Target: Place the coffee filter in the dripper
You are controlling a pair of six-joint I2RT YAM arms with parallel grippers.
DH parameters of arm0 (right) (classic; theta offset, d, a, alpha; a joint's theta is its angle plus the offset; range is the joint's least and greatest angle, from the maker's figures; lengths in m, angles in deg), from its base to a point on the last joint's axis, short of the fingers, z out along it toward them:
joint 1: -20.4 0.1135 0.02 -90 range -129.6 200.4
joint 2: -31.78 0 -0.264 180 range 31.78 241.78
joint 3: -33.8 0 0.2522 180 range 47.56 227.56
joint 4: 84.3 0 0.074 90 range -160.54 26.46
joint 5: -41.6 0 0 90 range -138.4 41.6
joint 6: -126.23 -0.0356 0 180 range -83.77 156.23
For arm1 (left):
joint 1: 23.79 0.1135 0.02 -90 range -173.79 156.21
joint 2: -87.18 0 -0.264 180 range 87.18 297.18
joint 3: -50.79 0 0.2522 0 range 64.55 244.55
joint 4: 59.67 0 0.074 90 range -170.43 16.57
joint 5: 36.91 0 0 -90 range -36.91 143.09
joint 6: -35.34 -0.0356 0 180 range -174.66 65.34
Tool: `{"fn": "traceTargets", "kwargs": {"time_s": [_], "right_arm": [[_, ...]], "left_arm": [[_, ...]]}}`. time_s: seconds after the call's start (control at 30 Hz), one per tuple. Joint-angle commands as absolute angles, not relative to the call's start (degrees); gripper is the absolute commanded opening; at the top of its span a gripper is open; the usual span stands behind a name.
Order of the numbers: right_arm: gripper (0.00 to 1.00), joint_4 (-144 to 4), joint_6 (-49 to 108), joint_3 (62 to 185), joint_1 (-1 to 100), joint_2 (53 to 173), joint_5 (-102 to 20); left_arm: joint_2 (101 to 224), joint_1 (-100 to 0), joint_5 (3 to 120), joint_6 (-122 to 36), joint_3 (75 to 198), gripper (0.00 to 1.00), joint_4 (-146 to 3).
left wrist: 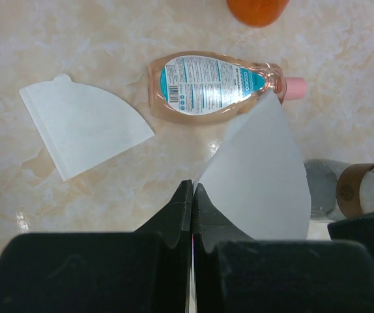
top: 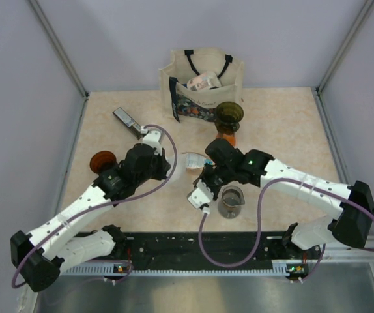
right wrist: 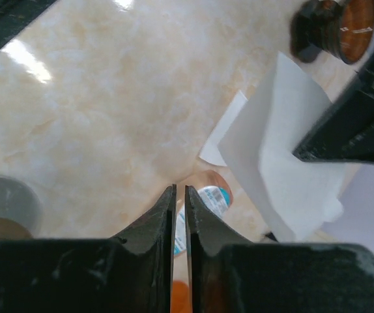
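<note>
Far left of the overhead view: a red-brown round plastic piece, alone on the beige marbled tabletop; not possible to tell its purpose.

Toward mid-frame: left gripper pinched fully shut on one corner of a white fan-shaped paper coffee filter. Filter apparently held clear of the surface, overlapping the neck of a clear pink-capped bottle of peach liquid lying on its side.

Upper left of the left wrist view: a second white paper filter, flat on the table, apart from both grippers.

Next to the right: right gripper, fingers all but closed with only a hairline gap, holding nothing, hovering just beside the held filter.

Lower centre-right of the overhead view: a clear glass server with a brown band, near the right gripper.

Upper centre-right: an amber translucent glass vessel in front of a cream fabric tote bag, and well apart from the filter.

Risks, as judged:
- Grip on a single thin corner: liable to slip or tear during travel.
- Filter flat, not opened into a cone: likely to perch across the rim rather than seat inside.
- Both wrists crowded at centre: danger of a clash, or of knocking the bottle or server.
- Red-brown piece standing loose on the tabletop: prone to tipping under a firm downward push.
</note>
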State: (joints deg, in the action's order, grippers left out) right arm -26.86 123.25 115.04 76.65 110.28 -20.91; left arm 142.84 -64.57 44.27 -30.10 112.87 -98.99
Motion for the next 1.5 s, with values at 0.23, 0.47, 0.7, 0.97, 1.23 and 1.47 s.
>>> {"fn": "traceTargets", "kwargs": {"time_s": [0.23,0.47,0.7,0.97,1.23,1.47], "right_arm": [[0.99,-69.98,70.57,112.69,77.18,103.33,-44.66],[0.99,-74.23,25.54,113.39,75.51,105.61,-59.22],[0.94,-72.73,5.75,115.85,74.80,111.32,-63.16],[0.83,-71.06,2.22,120.42,74.63,119.23,-64.91],[0.64,-68.78,1.25,120.77,74.71,123.36,-71.33],[0.56,-71.75,0.28,120.25,74.71,125.91,-70.19]], "left_arm": [[140.79,-64.92,29.37,-32.16,112.54,0.00,-95.14],[141.32,-65.01,23.91,-34.87,112.37,0.00,-88.38],[139.57,-65.54,27.60,-37.08,110.61,0.00,-81.52],[139.48,-65.63,27.69,-35.32,109.99,0.00,-79.94],[139.57,-65.63,26.37,-32.43,109.82,0.00,-78.71],[140.53,-65.63,27.69,-30.40,109.99,0.00,-77.12]]}}
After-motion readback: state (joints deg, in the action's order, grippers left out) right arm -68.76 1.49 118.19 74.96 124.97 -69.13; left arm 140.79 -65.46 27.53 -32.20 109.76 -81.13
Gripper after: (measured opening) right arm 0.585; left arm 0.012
